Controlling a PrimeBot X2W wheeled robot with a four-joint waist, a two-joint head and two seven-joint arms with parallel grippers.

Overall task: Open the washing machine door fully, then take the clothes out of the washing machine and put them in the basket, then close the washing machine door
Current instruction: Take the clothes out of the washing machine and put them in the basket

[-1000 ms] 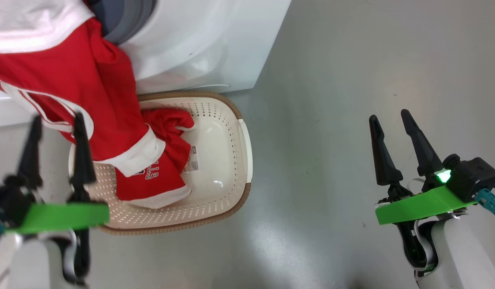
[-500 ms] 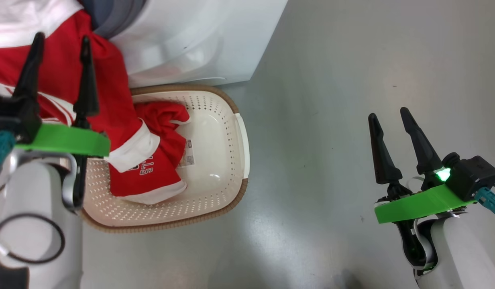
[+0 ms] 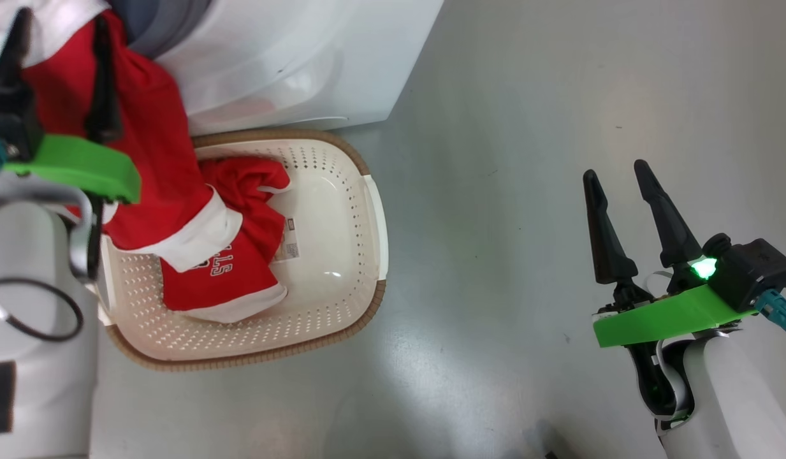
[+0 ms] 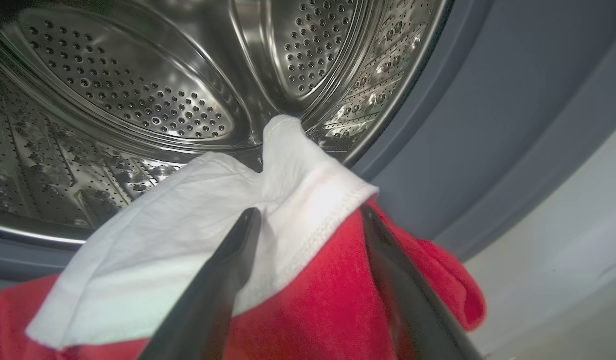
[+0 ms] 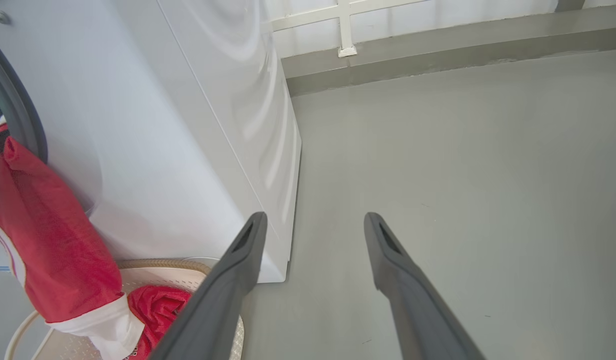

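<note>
A red garment with white trim (image 3: 153, 159) hangs out of the washing machine (image 3: 291, 64) down into the basket (image 3: 370, 210). A red jersey (image 3: 227, 280) lies inside the basket. My left gripper (image 3: 61, 19) is open at the drum mouth. In the left wrist view its fingers (image 4: 238, 260) stand on either side of the garment's white-edged fold (image 4: 288, 200), in front of the steel drum (image 4: 138, 100). My right gripper (image 3: 616, 171) is open and holds nothing above the floor on the right. The washing machine door is out of view.
Grey floor (image 3: 526, 95) stretches to the right of the machine and basket. The right wrist view shows the machine's white side (image 5: 188, 125), a low grey kerb along the wall (image 5: 437, 55), and the basket rim (image 5: 158, 262) against the machine's foot.
My left gripper has moved from beside the basket to the drum mouth, over the hanging garment. The head camera shifted slightly. The right arm has stayed put.
</note>
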